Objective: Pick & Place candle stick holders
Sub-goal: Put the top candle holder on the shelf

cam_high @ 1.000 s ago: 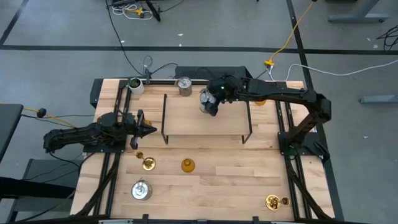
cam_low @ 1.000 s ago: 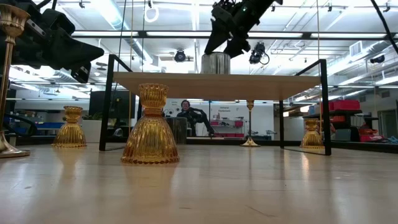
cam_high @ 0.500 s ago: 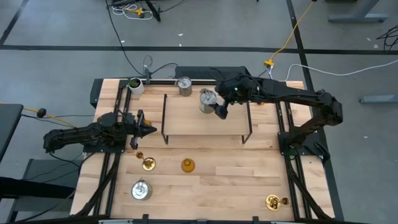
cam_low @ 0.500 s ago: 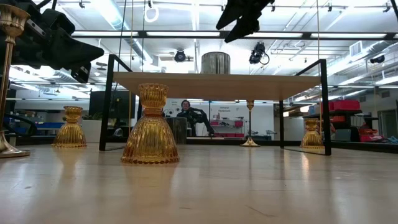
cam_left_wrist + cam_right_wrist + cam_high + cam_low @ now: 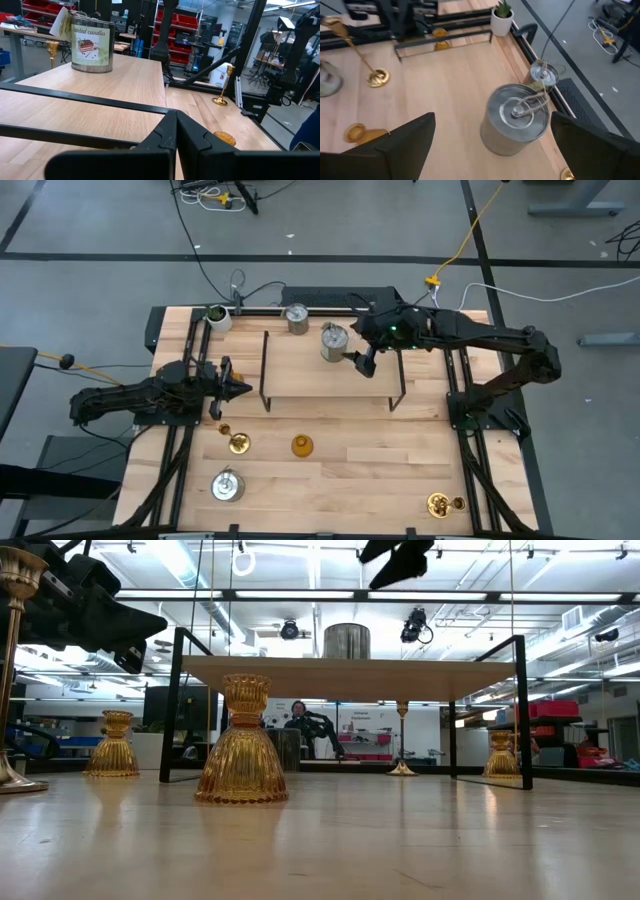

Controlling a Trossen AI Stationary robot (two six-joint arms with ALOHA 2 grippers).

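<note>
— Wooden tabletop (image 5: 330, 470) under both arms; what sits at the left?
— The left gripper (image 5: 236, 388), fingers pressed together and empty, beside the wooden rack (image 5: 300, 370). Near it on the table stand a gold brass holder (image 5: 238, 443), an amber holder (image 5: 301, 445) and a silver can holder (image 5: 226, 485).
— And on the rack?
— A silver-grey can holder (image 5: 333, 342) stands upright on top. Just right of it hangs the right gripper (image 5: 365, 363), jaws spread wide, holding nothing. Another gold holder (image 5: 440, 504) stands at the table's front right corner.
</note>
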